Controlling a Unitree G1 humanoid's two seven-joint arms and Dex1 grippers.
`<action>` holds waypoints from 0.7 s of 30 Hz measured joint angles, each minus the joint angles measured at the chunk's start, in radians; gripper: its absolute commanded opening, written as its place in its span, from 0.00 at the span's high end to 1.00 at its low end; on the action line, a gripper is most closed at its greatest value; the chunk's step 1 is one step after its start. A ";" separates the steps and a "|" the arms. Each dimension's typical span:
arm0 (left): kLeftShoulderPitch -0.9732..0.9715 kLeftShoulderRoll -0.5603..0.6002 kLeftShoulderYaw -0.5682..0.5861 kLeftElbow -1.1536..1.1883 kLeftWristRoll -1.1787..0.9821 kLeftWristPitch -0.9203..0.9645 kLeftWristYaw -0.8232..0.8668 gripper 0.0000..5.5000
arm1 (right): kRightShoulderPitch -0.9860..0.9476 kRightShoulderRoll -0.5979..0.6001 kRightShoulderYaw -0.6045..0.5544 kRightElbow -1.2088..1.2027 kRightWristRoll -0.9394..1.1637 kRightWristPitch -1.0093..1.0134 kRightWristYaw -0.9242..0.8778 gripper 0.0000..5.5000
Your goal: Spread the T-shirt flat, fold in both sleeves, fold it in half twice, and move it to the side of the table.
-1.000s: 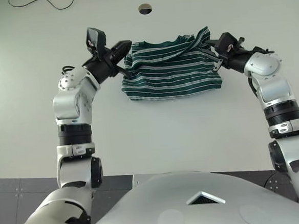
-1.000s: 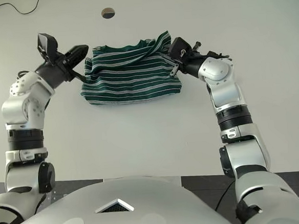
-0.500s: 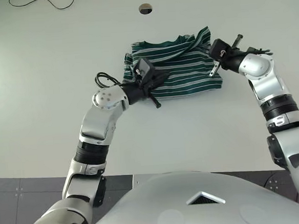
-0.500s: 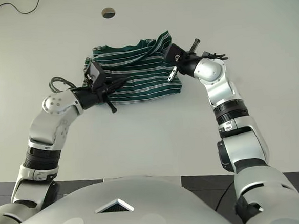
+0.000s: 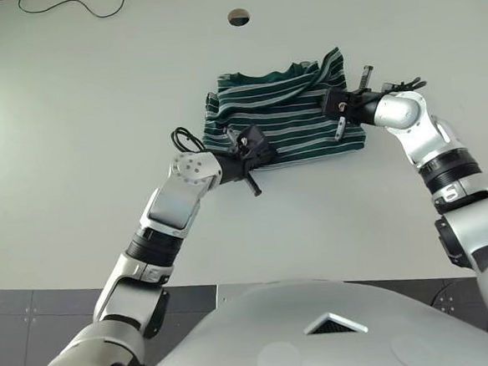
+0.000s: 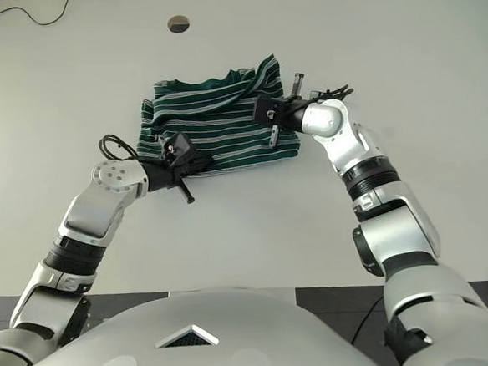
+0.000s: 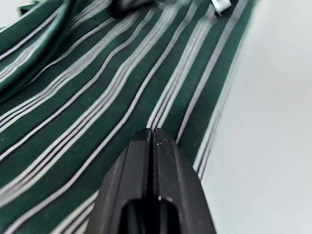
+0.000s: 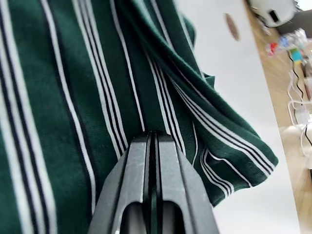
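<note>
Fingers pressed together, the left gripper [image 5: 258,151] swung from the striped T-shirt's [image 5: 285,117] 9 o'clock edge to 7 o'clock. The right gripper [image 5: 333,111], likewise closed, edged inward, apparently flattening the fold.

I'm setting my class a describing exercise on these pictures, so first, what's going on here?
A humanoid robot is working on a green striped T-shirt lying folded in a rough rectangle on a white table. Its left gripper, shut, is at the shirt's near edge; its right gripper, also shut, is over the shirt's right side. A loose flap pokes out at the far right corner.
</note>
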 measured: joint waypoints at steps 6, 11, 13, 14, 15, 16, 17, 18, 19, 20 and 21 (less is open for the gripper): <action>0.033 0.160 0.038 -0.076 -0.009 0.001 -0.091 0.98 | 0.296 -0.220 -0.034 -0.532 0.062 0.204 0.225 0.98; 0.033 0.207 0.066 -0.076 -0.010 -0.003 -0.112 0.98 | 0.499 -0.267 -0.011 -0.887 0.103 0.357 0.292 0.98; 0.032 0.205 0.066 -0.070 -0.010 -0.012 -0.112 0.98 | 0.554 -0.259 0.047 -1.000 0.111 0.398 0.318 0.98; 0.032 0.200 0.068 -0.068 -0.010 -0.016 -0.112 0.98 | 0.576 -0.251 0.072 -1.041 0.112 0.418 0.320 0.98; 0.032 0.192 0.070 -0.065 -0.010 -0.017 -0.110 0.98 | 0.596 -0.237 0.100 -1.074 0.113 0.436 0.323 0.98; 0.032 0.181 0.072 -0.061 -0.011 -0.018 -0.109 0.98 | 0.616 -0.223 0.130 -1.104 0.114 0.452 0.324 0.98; 0.032 0.172 0.074 -0.059 -0.012 -0.018 -0.108 0.98 | 0.629 -0.216 0.151 -1.126 0.114 0.467 0.324 0.98; 0.033 0.164 0.075 -0.057 -0.013 -0.018 -0.108 0.98 | 0.639 -0.210 0.161 -1.138 0.114 0.476 0.323 0.98; 0.033 0.157 0.077 -0.053 -0.014 -0.018 -0.107 0.98 | 0.647 -0.204 0.170 -1.150 0.115 0.493 0.323 0.98; 0.033 0.148 0.084 -0.044 -0.019 -0.018 -0.107 0.98 | 0.657 -0.200 0.174 -1.159 0.119 0.505 0.321 0.98; 0.033 0.143 0.087 -0.040 -0.022 -0.019 -0.106 0.98 | 0.660 -0.199 0.174 -1.165 0.121 0.510 0.318 0.98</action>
